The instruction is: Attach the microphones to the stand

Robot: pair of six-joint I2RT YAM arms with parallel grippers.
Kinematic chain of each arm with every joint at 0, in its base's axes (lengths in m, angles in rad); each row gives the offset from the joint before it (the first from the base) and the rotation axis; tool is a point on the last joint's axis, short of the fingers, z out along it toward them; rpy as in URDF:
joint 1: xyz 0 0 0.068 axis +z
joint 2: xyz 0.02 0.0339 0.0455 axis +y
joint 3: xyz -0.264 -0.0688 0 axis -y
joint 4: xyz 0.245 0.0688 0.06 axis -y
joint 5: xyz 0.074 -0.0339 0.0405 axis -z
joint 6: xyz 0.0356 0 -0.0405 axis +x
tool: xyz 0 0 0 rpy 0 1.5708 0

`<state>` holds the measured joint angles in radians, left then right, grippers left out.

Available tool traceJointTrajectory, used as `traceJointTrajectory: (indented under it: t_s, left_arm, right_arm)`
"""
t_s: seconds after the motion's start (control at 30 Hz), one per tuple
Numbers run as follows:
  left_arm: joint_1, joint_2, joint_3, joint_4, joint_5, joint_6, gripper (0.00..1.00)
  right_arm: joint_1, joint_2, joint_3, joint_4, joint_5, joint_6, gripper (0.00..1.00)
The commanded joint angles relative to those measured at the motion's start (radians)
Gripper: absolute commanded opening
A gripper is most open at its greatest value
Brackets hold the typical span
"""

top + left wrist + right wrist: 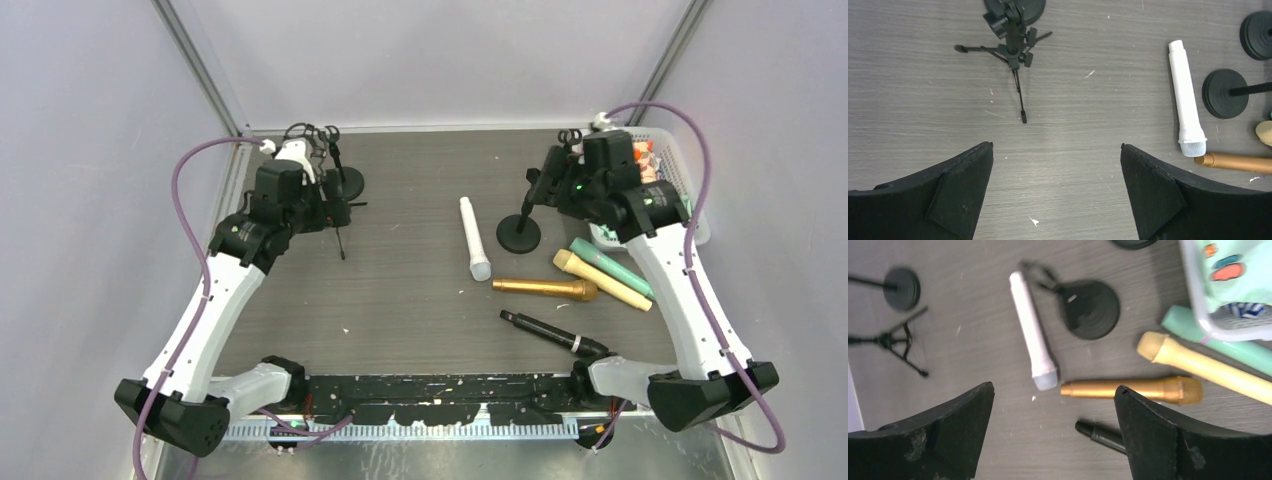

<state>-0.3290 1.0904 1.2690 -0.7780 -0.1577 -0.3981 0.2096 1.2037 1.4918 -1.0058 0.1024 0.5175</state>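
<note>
Five microphones lie on the table right of centre: white [474, 238], gold [545, 288], cream-yellow [600, 280], teal [612, 264] and black [553, 333]. A round-base stand [519, 232] is upright beside the white one. A tripod stand [337, 215] and another round-base stand [350, 183] are at the back left. My left gripper [318, 205] hangs open and empty above the tripod stand [1015, 55]. My right gripper [560, 185] is open and empty above the white [1032, 330], gold [1128, 389] and black [1100, 434] microphones.
A white basket [690, 205] with packets stands at the right edge, next to the teal microphone [1243, 350]. A further black round base [1258, 27] shows at the right of the left wrist view. Walls enclose the table on three sides.
</note>
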Motion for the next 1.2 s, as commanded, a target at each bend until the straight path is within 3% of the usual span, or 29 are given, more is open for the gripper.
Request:
traceJointTrajectory:
  t_s: [0.0,0.17,0.3,0.57,0.87,1.17]
  left_arm:
    - [-0.014,-0.017,-0.041,0.085,0.053,-0.055,1.00]
    - [-0.014,-0.022,-0.061,0.096,0.041,-0.068,1.00]
    - [-0.015,-0.015,-0.050,0.071,0.025,-0.081,1.00]
    - [-0.015,-0.026,-0.040,0.043,0.034,-0.066,1.00]
    - [-0.015,-0.060,-0.056,0.026,0.061,-0.059,1.00]
    - [-0.015,-0.055,-0.066,0.042,0.093,-0.072,0.99]
  right_arm:
    - [0.204,-0.015,-0.035,0.018,0.110,0.006,0.93]
    - [0.403,0.040,-0.098,0.086,0.155,0.045,0.90]
    - [0.471,0.136,-0.146,0.192,0.150,0.061,0.89]
    - [0.458,0.411,-0.138,0.342,0.204,-0.001,0.90]
    - [0.340,0.618,-0.124,0.412,0.060,-0.009,0.89]
    - [0.334,0.729,-0.132,0.443,0.011,-0.078,0.70]
